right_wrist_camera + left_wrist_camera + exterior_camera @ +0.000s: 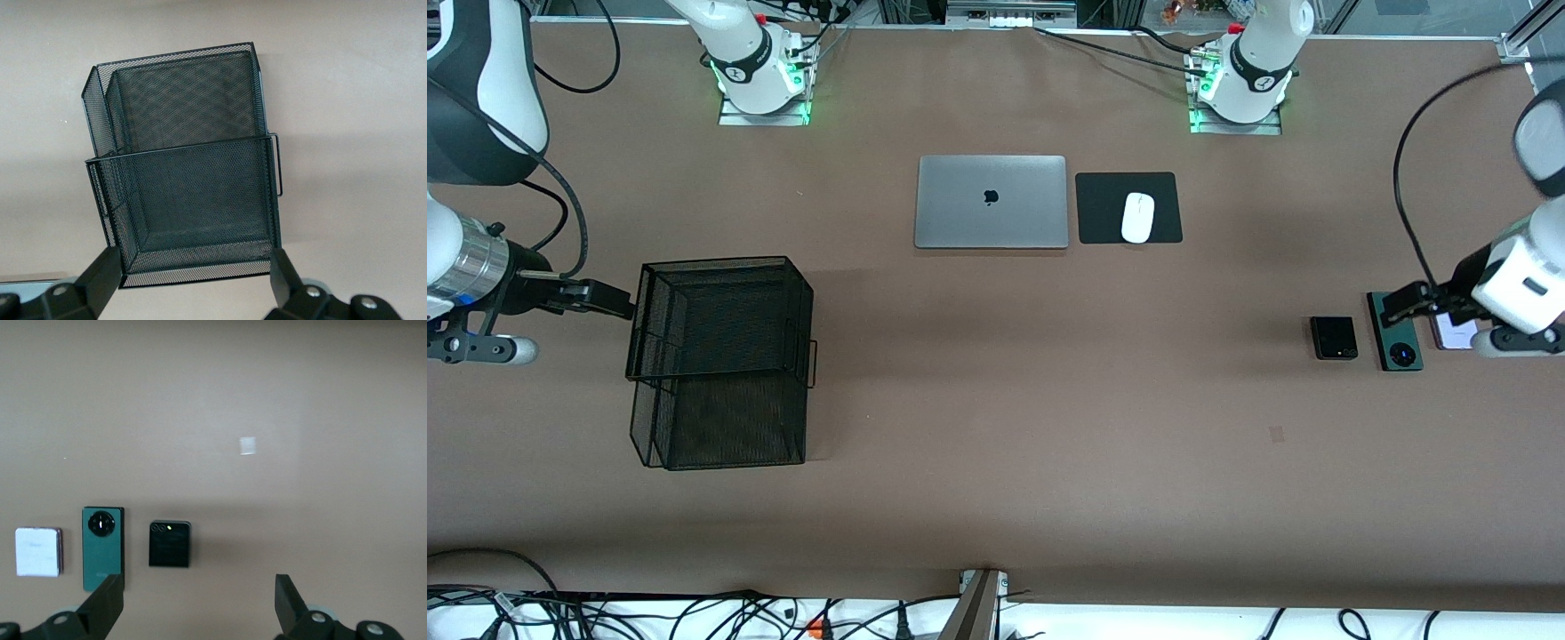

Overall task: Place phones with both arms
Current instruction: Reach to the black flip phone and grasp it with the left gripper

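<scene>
Front view, right edge | left hand (1405, 307) released over green phone (1396, 342) | right hand (609, 300) released, waits by basket (720, 364) | next: descend, grasp.

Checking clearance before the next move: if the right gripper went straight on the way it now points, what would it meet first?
Probably the black mesh basket: the open right gripper points at its nearest wall, nothing visible between them, though depth is unclear.
</scene>
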Robot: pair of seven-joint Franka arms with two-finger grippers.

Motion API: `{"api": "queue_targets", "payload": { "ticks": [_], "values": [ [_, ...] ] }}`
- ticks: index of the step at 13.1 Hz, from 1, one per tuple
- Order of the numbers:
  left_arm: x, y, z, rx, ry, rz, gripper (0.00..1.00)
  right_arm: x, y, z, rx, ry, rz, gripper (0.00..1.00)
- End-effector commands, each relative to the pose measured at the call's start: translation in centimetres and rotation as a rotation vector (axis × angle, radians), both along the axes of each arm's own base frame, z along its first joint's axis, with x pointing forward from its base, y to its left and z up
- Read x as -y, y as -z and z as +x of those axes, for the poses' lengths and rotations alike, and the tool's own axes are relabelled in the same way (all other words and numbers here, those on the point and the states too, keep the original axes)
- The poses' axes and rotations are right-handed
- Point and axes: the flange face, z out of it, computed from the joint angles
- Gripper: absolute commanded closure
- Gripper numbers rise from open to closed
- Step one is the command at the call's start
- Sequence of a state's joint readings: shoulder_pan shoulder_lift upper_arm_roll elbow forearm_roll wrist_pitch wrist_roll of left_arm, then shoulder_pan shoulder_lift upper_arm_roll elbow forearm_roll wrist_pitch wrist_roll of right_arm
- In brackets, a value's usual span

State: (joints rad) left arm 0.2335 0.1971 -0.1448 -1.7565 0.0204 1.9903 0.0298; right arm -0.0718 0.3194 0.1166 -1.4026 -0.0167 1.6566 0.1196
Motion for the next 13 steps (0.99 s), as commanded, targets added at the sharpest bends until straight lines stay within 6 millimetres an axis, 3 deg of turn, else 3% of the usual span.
{"api": "queue_targets", "payload": {
  "ticks": [1,4,8,10,11,13],
  "values": [
    [-1.4,5.6,-1.2,0.044,0.023,-0.004,0.00,0.1,-0.7,-0.7,0.001,-0.008,0.011,0.01],
    [-3.1,12.3,-4.1,0.096,0.041,0.008,0.00,0.0,-0.6,-0.7,-0.001,-0.009,0.014,0.01],
    [-3.2,20.4,-6.9,0.157,0.064,0.021,0.00,0.1,-0.6,-0.7,-0.001,-0.007,0.015,0.01],
    [-5.3,24.4,-8.2,0.186,0.082,0.047,0.00,0.1,-0.6,-0.6,0.001,-0.006,0.015,0.01],
    [-6.5,25.8,-8.6,0.204,0.084,0.056,0.00,0.1,-0.6,-0.6,0.001,-0.007,0.015,0.01],
    [-6.9,27.6,-9.0,0.219,0.078,0.052,0.00,0.1,-0.6,-0.6,0.001,-0.007,0.015,0.01]
  ]
}}
